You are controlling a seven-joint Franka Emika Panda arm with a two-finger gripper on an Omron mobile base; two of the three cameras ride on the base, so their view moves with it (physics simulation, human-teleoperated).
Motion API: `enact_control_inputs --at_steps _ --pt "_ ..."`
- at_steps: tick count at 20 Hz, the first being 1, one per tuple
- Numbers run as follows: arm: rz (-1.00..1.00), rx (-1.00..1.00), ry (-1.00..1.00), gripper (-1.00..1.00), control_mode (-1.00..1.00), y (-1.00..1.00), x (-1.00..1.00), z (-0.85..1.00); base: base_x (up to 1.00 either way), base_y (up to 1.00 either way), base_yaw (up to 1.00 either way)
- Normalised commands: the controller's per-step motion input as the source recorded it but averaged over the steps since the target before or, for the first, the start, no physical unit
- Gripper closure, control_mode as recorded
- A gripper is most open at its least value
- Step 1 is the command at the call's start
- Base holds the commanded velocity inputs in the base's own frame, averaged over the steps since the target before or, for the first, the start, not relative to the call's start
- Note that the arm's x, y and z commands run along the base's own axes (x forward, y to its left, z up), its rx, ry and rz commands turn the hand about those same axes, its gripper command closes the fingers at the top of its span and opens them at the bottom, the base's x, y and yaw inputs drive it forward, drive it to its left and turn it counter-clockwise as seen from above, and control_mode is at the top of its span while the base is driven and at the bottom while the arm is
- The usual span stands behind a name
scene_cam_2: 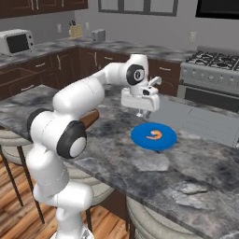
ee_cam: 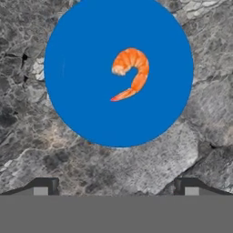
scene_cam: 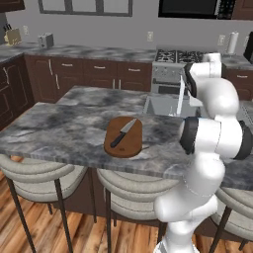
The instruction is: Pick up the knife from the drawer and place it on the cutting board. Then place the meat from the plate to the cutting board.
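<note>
Orange-red meat (ee_cam: 130,73) on blue plate (ee_cam: 82,91), below open gripper (ee_cam: 116,186).

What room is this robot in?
It looks like a home kitchen: there's a stove, a microwave on the back counter, and a marble island with stools under it.

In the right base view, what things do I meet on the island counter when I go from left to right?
cutting board → gripper → plate with the meat on it
</note>
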Motion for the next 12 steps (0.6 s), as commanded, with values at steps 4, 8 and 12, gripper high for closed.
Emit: enact_control_inputs --at_steps 4,8,12 --pt "0.09 0.02 0.01 -1.0 -1.0 -0.23 0.41 -0.23 0.0 0.0 0.0" --pt "-0.02 0.0 0.0 -1.0 -1.0 -0.21 0.17 -0.23 0.0 0.0 0.0" --pt "-0.1 0.0 0.0 -1.0 -1.0 -0.23 0.01 -0.23 0.0 0.0 0.0"
